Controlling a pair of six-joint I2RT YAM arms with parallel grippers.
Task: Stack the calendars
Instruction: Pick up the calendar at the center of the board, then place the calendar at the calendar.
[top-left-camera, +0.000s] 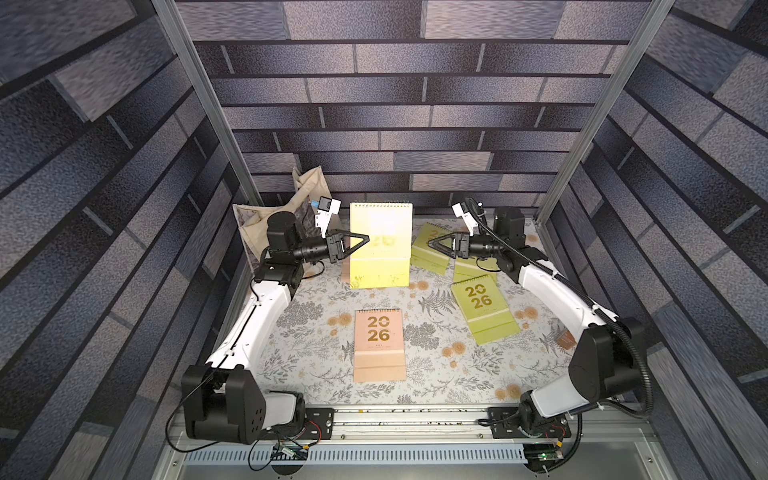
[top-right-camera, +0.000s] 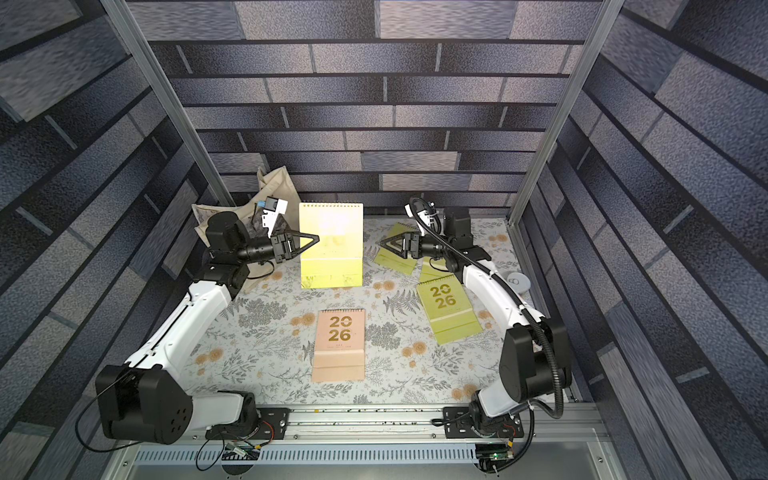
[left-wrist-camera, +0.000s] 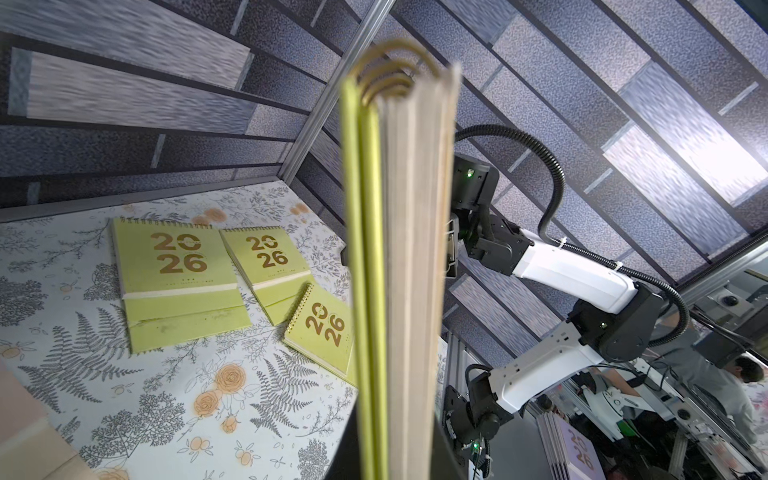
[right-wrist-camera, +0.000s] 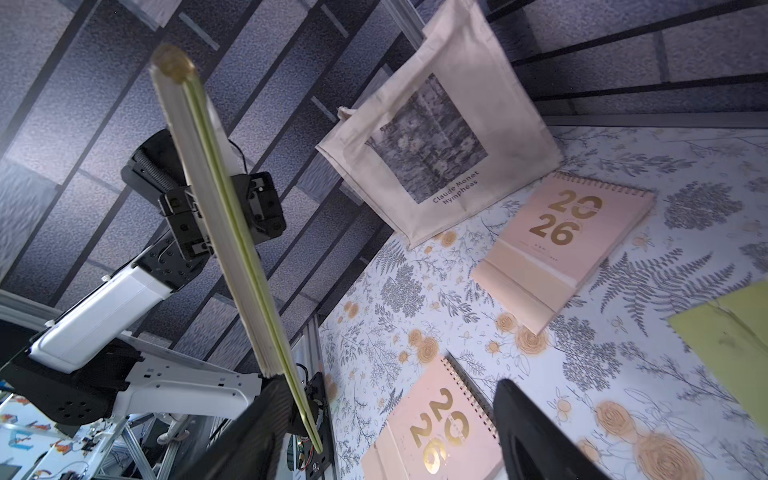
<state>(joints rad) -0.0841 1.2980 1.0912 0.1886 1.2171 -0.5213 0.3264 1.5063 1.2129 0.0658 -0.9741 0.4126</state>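
Held lime-green calendar (left-wrist-camera: 399, 249) fills the left wrist view edge-on. Left gripper (top-left-camera: 362, 240) is clenched on one side edge at mid-height. It hangs upright in the air over the far middle of the table (top-left-camera: 316, 374), spiral on top, long axis vertical, cover facing the top camera.

Right gripper (top-left-camera: 430, 244) faces the opposite side edge at roughly the same height, jaws spread, nothing in them. In both top views a gap shows between tips and edge. In the right wrist view the calendar runs edge-on close to one finger (right-wrist-camera: 257, 432), so the jaw gap looks lined up across its thickness. Likely a handover, right arm nearer.

On the table:
- three green calendars (left-wrist-camera: 174, 266), loose cluster far right
- pink calendar (top-left-camera: 379, 340), front centre
- second pink calendar (right-wrist-camera: 569, 241), beside the tote bag (right-wrist-camera: 440, 137)

The tote bag stands in the far left corner, contents not visible. No stack yet.
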